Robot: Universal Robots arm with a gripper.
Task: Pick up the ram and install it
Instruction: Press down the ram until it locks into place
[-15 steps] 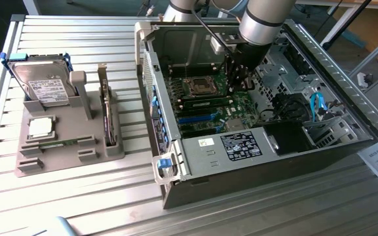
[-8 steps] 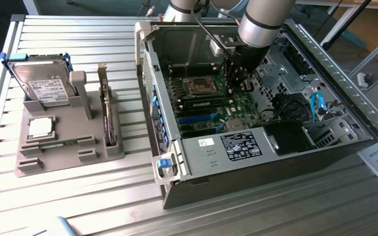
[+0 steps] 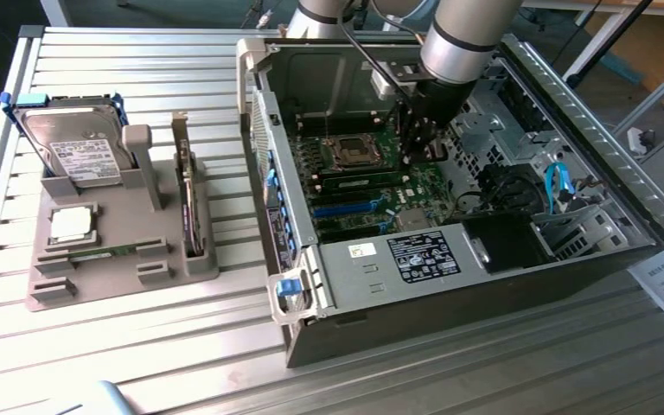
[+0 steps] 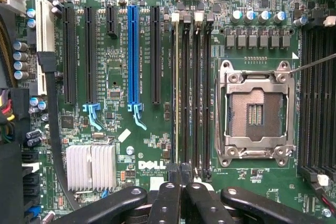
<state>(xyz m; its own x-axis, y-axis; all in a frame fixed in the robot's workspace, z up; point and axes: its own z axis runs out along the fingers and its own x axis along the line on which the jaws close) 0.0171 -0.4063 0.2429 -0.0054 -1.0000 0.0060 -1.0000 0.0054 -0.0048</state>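
- Open case (image 3: 448,259), motherboard (image 4: 118,51) exposed.
- Arm (image 3: 470,35) reaches inside it.
- Grey tray (image 3: 113,281) sits on the exterior view's left, well apart.
- Gripper (image 4: 181,174) is pinched shut over the memory slots (image 4: 191,93).
- One ram (image 3: 99,253) lies in the tray.

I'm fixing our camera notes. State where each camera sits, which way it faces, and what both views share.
Exterior view: off the arm, raised, looking down slantwise at the open computer case and a parts holder at the exterior view's left; the arm reaches into the case.
Wrist view: on the wrist, facing straight at the motherboard, with the shut gripper at the memory slots.
Shared: the motherboard and its processor socket.
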